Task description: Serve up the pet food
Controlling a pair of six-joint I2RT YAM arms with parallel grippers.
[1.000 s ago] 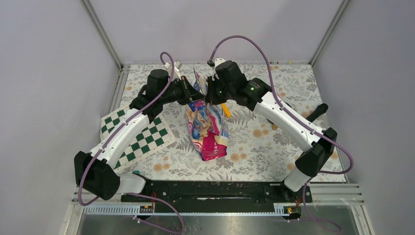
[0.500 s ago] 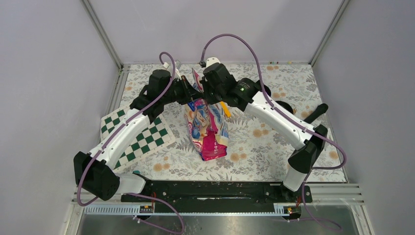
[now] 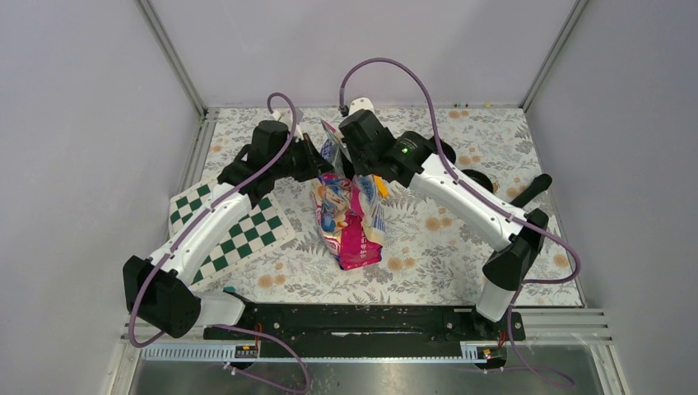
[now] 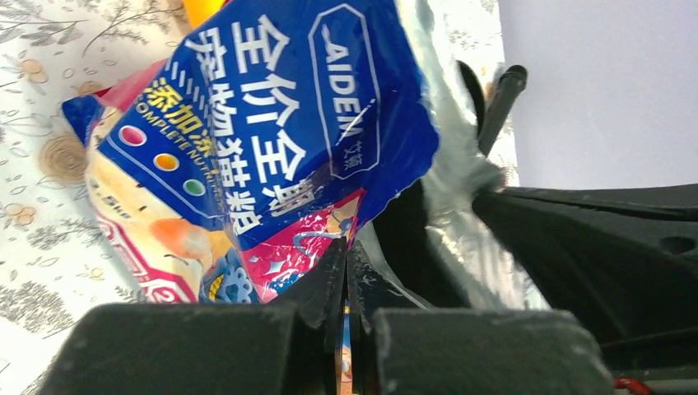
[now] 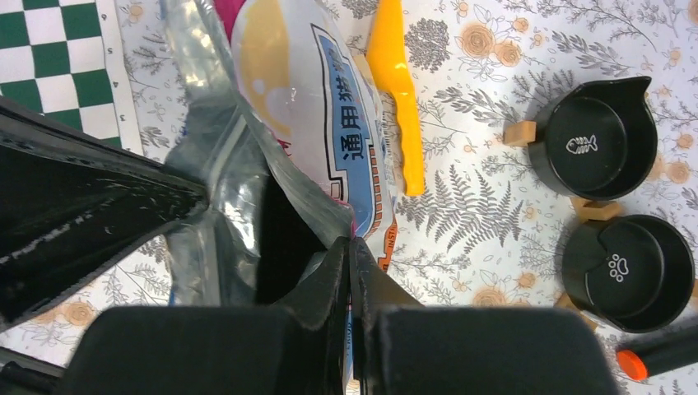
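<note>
I find left tool (image 4: 346, 257) and right tool (image 5: 350, 248) each pinched on the bag (image 3: 352, 222) at its mouth; uneven pulling risks a slip or tear.

My right gripper (image 5: 347, 255) is pinched flat on one lip of the bag (image 5: 304, 107), whose silver-lined mouth gapes dark. The yellow scoop (image 5: 395, 82) lies on the floral cloth (image 5: 494, 49) just beside the bag, on its side toward the worktop's right edge. Farther that way sit two black bowls (image 5: 593, 148) (image 5: 630, 267), close together, with a fish and a paw mark showing inside.
</note>
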